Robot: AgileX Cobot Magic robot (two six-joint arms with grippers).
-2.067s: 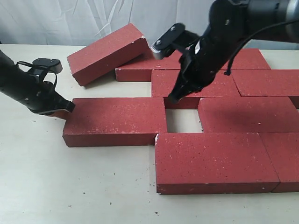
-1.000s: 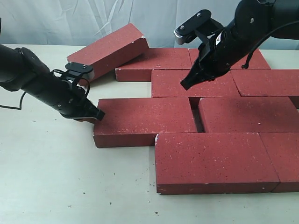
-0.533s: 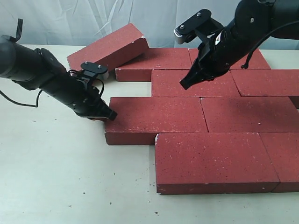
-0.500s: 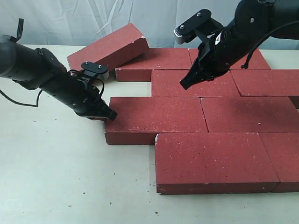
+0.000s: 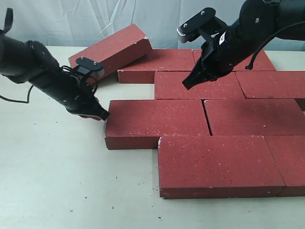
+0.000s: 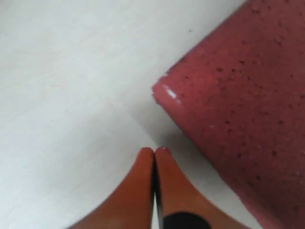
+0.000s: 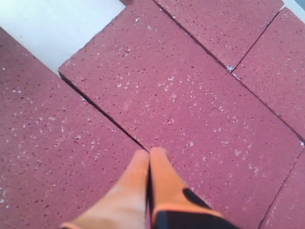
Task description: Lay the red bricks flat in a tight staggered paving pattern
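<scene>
**A:** Across the worktop [image 5: 57, 181] the red bricks [image 5: 248, 117] are laid flat in staggered rows. One tilted brick [image 5: 109, 53] is propped behind the end brick [image 5: 155, 123].

**B:** Dense, rigid, grainy stuff. It is judged better shoved at an end face than pinched.

**A:** The left tool [image 5: 97, 114] [image 6: 155, 152] is clenched empty, just beside the end brick's outer corner, not touching.

**B:** The right tool [image 5: 187, 85] [image 7: 148, 153] is pinched closed on nothing, held above the row behind that brick.
</scene>
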